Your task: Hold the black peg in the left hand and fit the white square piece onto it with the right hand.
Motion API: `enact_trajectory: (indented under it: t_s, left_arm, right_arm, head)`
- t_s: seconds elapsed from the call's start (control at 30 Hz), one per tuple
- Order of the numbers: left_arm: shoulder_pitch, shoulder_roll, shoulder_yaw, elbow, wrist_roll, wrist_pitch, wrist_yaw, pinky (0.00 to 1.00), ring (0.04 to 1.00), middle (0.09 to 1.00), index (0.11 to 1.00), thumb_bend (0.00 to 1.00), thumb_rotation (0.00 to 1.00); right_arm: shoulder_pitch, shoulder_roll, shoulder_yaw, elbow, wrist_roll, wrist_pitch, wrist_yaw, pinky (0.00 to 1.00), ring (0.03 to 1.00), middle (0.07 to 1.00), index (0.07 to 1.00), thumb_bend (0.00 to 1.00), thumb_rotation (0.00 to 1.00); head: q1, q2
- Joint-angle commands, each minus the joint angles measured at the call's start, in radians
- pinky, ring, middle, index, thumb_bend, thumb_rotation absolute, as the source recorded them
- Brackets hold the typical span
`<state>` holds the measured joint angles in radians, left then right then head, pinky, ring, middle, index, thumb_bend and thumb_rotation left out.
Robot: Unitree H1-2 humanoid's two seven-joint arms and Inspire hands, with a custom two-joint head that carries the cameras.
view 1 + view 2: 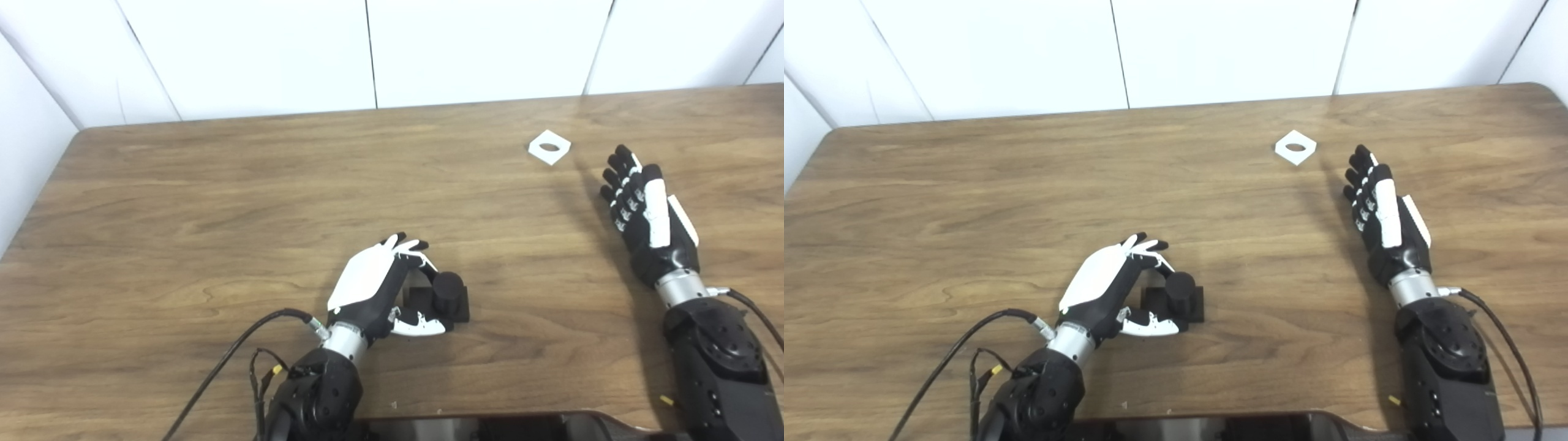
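The black peg [448,288] is a short round post on a square black base, standing on the wooden table [245,202] near the front middle. My left hand [373,285] cups it from the left: fingers curl over the base's far side, the thumb lies along its front edge, and the hand is partly closed with the peg resting on the table. The white square piece [549,147], with a round hole, lies flat at the back right. My right hand [646,214] is open, fingers stretched out, on the right, a little nearer and right of the white piece and apart from it.
White wall panels [367,49] close off the table's back edge and left side. A black cable [233,355] trails from my left wrist across the front left. A dark part of the robot [490,425] runs along the bottom edge.
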<state>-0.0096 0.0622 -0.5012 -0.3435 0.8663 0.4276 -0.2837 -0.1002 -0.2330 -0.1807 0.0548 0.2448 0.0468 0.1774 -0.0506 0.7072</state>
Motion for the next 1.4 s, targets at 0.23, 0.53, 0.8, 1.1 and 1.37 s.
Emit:
enact_trajectory:
  t_s: [0.23, 0.53, 0.8, 1.1, 1.37]
  left_arm:
    - [0.011, 0.015, -0.010, 0.046, 0.009, -0.003, -0.018, 1.00, 1.000, 0.901, 0.489, 0.51, 0.08]
    - [0.012, 0.014, 0.006, 0.056, 0.011, -0.004, -0.001, 1.00, 1.000, 0.903, 0.488, 0.51, 0.07]
    - [0.011, 0.005, 0.016, 0.071, 0.011, -0.009, 0.025, 1.00, 1.000, 0.905, 0.490, 0.50, 0.08]
    - [0.010, -0.008, 0.018, 0.085, 0.018, -0.002, 0.049, 1.00, 1.000, 0.902, 0.489, 0.51, 0.08]
    - [0.009, -0.012, 0.019, 0.100, 0.020, -0.006, 0.069, 1.00, 1.000, 0.900, 0.490, 0.50, 0.08]
  right_arm:
    - [0.032, 0.019, 0.006, 0.011, 0.004, -0.005, -0.001, 1.00, 1.000, 1.000, 1.000, 0.63, 0.92]
    - [0.000, -0.030, 0.053, -0.047, -0.169, -0.018, -0.049, 1.00, 1.000, 1.000, 1.000, 0.67, 0.68]
    - [-0.061, -0.063, 0.072, -0.068, -0.249, 0.010, -0.066, 1.00, 1.000, 0.989, 0.980, 0.69, 0.60]
    - [-0.109, -0.101, 0.080, -0.067, -0.264, 0.030, -0.050, 1.00, 1.000, 0.997, 0.968, 0.71, 0.58]
    - [-0.197, -0.159, 0.106, -0.063, -0.332, 0.035, -0.051, 1.00, 0.990, 0.971, 0.924, 0.72, 0.54]
  head:
    - [0.003, 0.001]
    - [0.002, -0.001]
    - [0.010, -0.002]
    - [0.013, -0.005]
    - [0.017, -0.006]
